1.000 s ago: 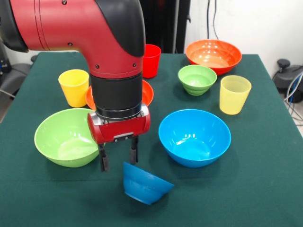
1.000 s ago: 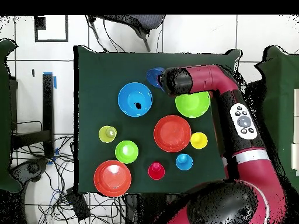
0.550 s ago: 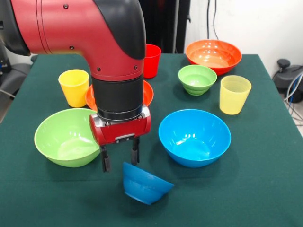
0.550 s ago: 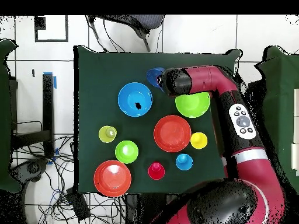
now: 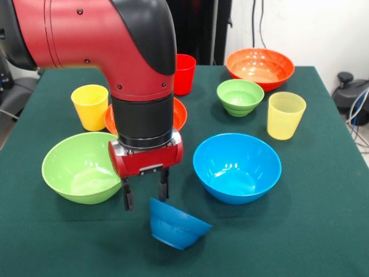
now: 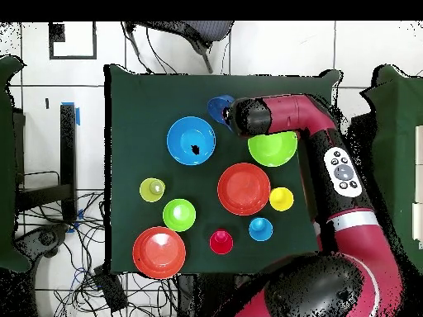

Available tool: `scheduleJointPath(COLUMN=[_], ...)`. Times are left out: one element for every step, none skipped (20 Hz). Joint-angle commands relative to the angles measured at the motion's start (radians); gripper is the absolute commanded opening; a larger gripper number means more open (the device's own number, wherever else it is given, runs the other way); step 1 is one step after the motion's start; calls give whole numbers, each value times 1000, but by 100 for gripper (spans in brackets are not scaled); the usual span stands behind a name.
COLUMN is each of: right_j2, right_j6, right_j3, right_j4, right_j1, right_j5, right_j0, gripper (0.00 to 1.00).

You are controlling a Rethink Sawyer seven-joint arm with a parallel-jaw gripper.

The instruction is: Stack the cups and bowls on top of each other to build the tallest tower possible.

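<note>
My gripper (image 5: 145, 195) hangs open just above the table, its right finger at the raised rim of the small dark blue bowl (image 5: 177, 224), which lies tilted. From overhead the arm covers the gripper beside that bowl (image 6: 218, 107). To either side sit the big green bowl (image 5: 81, 167) and the big blue bowl (image 5: 236, 167). One orange-red bowl (image 5: 180, 115) is partly hidden behind the arm, and another (image 5: 259, 66) is at the far right. The small green bowl (image 5: 240, 96) and the yellow (image 5: 90, 107), red (image 5: 184, 74) and pale yellow (image 5: 285, 115) cups stand singly. No tower is in view.
The light blue cup (image 6: 260, 229) shows only from overhead, between the red cup (image 6: 221, 242) and the yellow cup (image 6: 281, 199). The green tablecloth (image 5: 323, 231) ends close to the tilted bowl at the front edge. Cables and chair legs lie on the floor beyond.
</note>
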Motion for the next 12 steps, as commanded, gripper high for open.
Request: scheduleJointPath(right_j2=[-60,-62,-65,-63,-62,-61,-58,-55,-55,-54,-53,-52], right_j6=[-107,-109,-109,-115,-121,-121,-121,-121,-117,-112,-107,-102], right_j3=[5,4,7,8,9,10,9,7,3,-1,-3,-5], right_j4=[-47,-52,-59,-57,-54,-52,-47,-42,-45,-45,-46,-46], right_j1=[47,46,47,53,58,61,66,70,73,76,82,88], right_j5=[3,0,-9,-5,0,3,5,8,0,-8,-16,-24], right_j0=[23,24,24,22,20,20,18,17,18,18,18,18], gripper=[100,100,100,100,100,100,100,100,100,100,100,100])
